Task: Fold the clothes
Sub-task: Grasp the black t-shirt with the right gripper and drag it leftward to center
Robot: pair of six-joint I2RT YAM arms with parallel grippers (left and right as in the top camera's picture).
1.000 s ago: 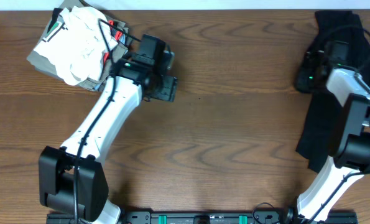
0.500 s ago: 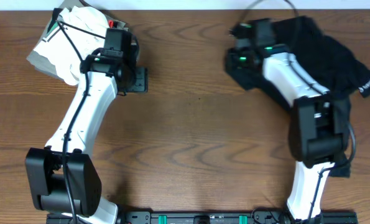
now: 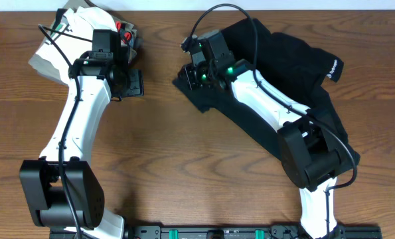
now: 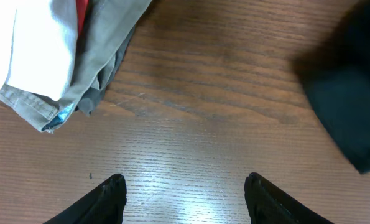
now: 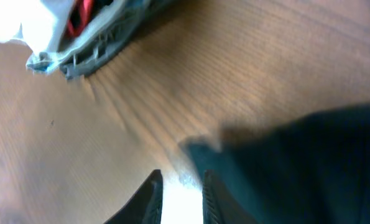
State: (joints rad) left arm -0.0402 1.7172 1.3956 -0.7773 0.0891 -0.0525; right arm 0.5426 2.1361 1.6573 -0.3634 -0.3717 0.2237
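The clothes are one large black garment (image 3: 283,53) with a small white logo (image 3: 330,68), spread in a rumpled heap from the table's top middle down its right side. My right gripper (image 3: 194,76) sits at the garment's left corner; in the right wrist view its fingers (image 5: 180,186) are nearly together at the edge of the black fabric (image 5: 296,168), starting to open. My left gripper (image 3: 136,83) is open and empty over bare wood; its fingers (image 4: 185,183) are wide apart. The black fabric also shows at the right of the left wrist view (image 4: 352,106).
A folded stack of white, olive-grey and red garments (image 3: 71,46) lies at the top left, just left of my left gripper; it also shows in the left wrist view (image 4: 60,56) and the right wrist view (image 5: 79,31). The wooden table (image 3: 197,166) is brown.
My right gripper has swept from the far right to the top middle, dragging the black garment leftward and spreading it. My left arm has drawn back to the left, closer to the stack.
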